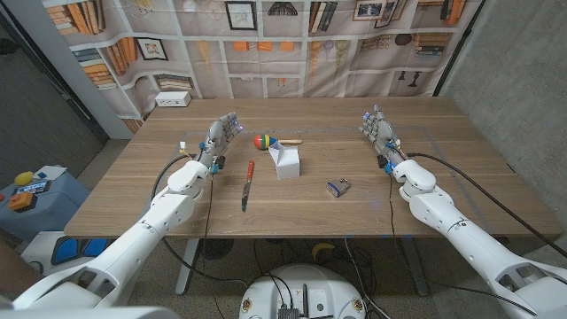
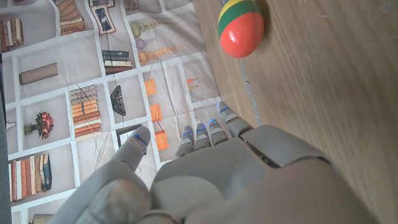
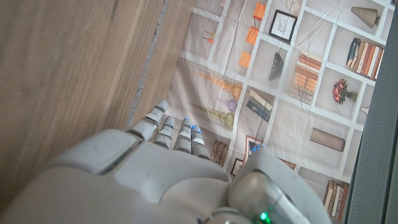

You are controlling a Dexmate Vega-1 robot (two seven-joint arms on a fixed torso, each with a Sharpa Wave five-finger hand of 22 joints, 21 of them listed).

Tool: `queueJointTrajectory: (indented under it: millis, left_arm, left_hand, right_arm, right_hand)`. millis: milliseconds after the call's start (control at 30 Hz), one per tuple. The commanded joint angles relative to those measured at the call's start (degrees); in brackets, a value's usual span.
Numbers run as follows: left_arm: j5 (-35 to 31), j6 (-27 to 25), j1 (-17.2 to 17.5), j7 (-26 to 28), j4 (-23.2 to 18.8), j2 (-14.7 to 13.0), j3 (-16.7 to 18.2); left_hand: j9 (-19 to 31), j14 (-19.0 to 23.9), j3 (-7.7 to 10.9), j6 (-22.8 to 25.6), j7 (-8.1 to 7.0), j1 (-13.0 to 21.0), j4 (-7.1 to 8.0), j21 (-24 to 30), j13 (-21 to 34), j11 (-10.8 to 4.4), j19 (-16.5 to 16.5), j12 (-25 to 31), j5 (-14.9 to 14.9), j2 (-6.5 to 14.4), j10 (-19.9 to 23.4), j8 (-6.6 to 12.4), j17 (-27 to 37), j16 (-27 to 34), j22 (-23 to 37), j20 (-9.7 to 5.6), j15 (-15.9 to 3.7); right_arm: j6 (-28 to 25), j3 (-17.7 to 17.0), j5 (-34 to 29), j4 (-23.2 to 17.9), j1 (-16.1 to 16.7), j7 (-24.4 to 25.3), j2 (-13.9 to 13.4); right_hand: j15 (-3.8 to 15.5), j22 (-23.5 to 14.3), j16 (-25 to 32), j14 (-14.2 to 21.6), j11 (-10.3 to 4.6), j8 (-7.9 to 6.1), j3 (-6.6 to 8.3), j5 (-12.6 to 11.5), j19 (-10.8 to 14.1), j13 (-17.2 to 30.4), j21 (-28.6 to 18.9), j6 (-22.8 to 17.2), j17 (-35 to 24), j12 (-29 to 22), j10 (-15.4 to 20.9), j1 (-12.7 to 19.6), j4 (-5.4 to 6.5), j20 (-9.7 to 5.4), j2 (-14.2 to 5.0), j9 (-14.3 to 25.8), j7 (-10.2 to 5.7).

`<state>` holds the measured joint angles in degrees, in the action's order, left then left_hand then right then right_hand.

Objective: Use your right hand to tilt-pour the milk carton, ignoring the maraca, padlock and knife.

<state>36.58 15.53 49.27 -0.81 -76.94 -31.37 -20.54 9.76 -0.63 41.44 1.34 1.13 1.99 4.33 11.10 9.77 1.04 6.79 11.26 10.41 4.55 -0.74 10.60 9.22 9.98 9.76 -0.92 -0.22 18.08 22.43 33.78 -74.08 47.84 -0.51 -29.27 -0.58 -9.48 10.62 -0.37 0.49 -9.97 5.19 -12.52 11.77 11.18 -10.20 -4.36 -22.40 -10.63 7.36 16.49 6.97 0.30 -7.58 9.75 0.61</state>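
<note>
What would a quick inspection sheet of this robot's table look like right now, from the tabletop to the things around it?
Surface: wooden table, bare wood, no spills seen.
Job's things: white milk carton standing upright near the middle, untouched.
Clutter: maraca just behind the carton; red-handled knife to the carton's left; padlock to its right and nearer the robot.
Hands: left hand and right hand both hold nothing, fingers apart, well apart from the carton.
Cables: black cables run along both forearms and hang under the table's near edge.
Surroundings: bookshelf-print backdrop behind the table; small white box at the far left corner; no people seen.
</note>
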Motion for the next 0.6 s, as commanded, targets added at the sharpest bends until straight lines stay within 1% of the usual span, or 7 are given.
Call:
queueJointTrajectory:
  millis: [33,100,200,367,433,500,600]
  left_arm:
    - [1.27,-1.30,0.66,-0.23,-1.52,-1.34,0.97]
    - [1.53,-1.91,0.90,-0.11,-2.29,-1.71,1.13]
    - [2.84,-1.13,1.01,-1.34,-1.85,-1.26,1.62]
    - [3.82,-0.40,1.49,-1.70,-1.80,-1.04,2.31]
    - [3.91,-0.83,1.72,-1.76,-2.24,-1.47,2.38]
    - [3.81,-1.26,2.06,-1.54,-2.91,-1.99,2.47]
    - [4.26,-1.20,2.72,-1.11,-3.60,-1.97,2.86]
  left_hand:
    - [0.15,-0.07,0.26,0.42,0.24,0.50,-0.64,0.16,0.27,-0.27,0.76,0.20,0.24,3.82,-0.01,0.15,0.22,0.26,0.06,-0.03,0.00]
    - [0.15,-0.01,0.29,0.47,0.17,0.56,-0.79,0.23,0.27,-0.33,0.96,0.21,0.23,3.80,0.09,0.14,0.21,0.26,0.06,-0.03,-0.04]
    - [0.15,0.04,0.31,0.47,-0.01,0.61,-0.97,0.23,0.28,-0.30,1.03,0.17,0.21,3.76,0.11,0.10,0.21,0.23,0.06,-0.08,-0.13]
    - [0.16,0.06,0.28,0.62,-0.25,0.65,-1.31,0.15,0.28,-0.35,0.92,0.14,0.16,3.53,0.21,0.09,0.21,0.17,0.07,-0.03,-0.28]
    - [0.16,0.10,0.27,0.63,-0.25,0.68,-1.41,0.13,0.28,-0.42,0.90,0.12,0.15,3.48,0.21,0.08,0.21,0.17,0.07,0.00,-0.26]
    - [0.16,0.12,0.27,0.70,-0.31,0.72,-1.56,0.13,0.28,-0.46,0.91,0.10,0.14,3.43,0.22,0.08,0.20,0.16,0.07,-0.03,-0.26]
    - [0.16,0.10,0.27,0.79,-0.37,0.78,-1.77,0.10,0.28,-0.58,0.87,0.07,0.12,3.38,0.23,0.08,0.19,0.12,0.07,0.04,-0.32]
  right_arm:
    - [-1.09,1.01,-5.14,-4.03,0.60,3.16,-2.90]
    - [-1.38,1.16,-5.54,-4.58,0.54,2.79,-3.50]
    - [-1.83,1.63,-6.73,-5.18,0.17,2.32,-4.46]
    - [-1.66,2.39,-8.04,-5.29,-0.52,0.69,-5.51]
    - [-1.55,2.82,-8.92,-5.31,-0.82,0.20,-5.97]
    - [-1.66,3.21,-9.91,-5.52,-1.09,-0.01,-6.47]
    - [-0.91,3.69,-11.65,-5.53,-1.34,0.04,-6.96]
  right_hand:
    - [0.51,-0.16,0.37,-0.26,0.00,-0.22,0.20,-0.20,-0.14,-0.06,-0.29,0.40,0.15,-0.08,-0.10,1.14,-0.75,-0.55,0.21,0.20,0.11]
    - [0.66,-0.15,0.39,-0.22,-0.04,-0.26,0.27,-0.18,-0.33,-0.11,-0.24,0.45,0.33,-0.10,-0.10,1.43,-1.11,-0.70,0.43,0.20,0.07]
    - [0.63,-0.13,0.40,-0.24,-0.07,-0.37,0.42,-0.13,-0.45,-0.20,-0.26,0.45,0.74,-0.13,-0.17,2.08,-1.92,-0.67,0.91,0.21,-1.07]
    - [0.67,-0.12,0.41,-0.26,-0.13,-0.43,0.46,-0.05,-0.66,-0.24,-0.23,0.53,1.03,-0.17,-0.17,2.49,-2.51,-0.66,1.36,0.24,-1.16]
    - [0.71,-0.12,0.41,-0.29,-0.13,-0.42,0.48,-0.02,-0.71,-0.26,-0.23,0.64,1.16,-0.16,-0.22,2.69,-2.78,-0.65,1.58,0.25,-1.29]
    - [0.73,-0.11,0.41,-0.34,-0.32,-0.37,0.51,0.05,-0.81,-0.28,-0.23,0.97,1.39,-0.07,-0.56,3.04,-3.27,-0.72,1.93,0.27,-1.43]
    - [0.88,-0.11,0.36,-0.55,-0.40,-0.23,0.59,0.17,-1.27,-0.30,-0.14,1.76,1.76,-0.02,-0.90,3.63,-4.03,-0.93,2.42,0.30,-1.34]
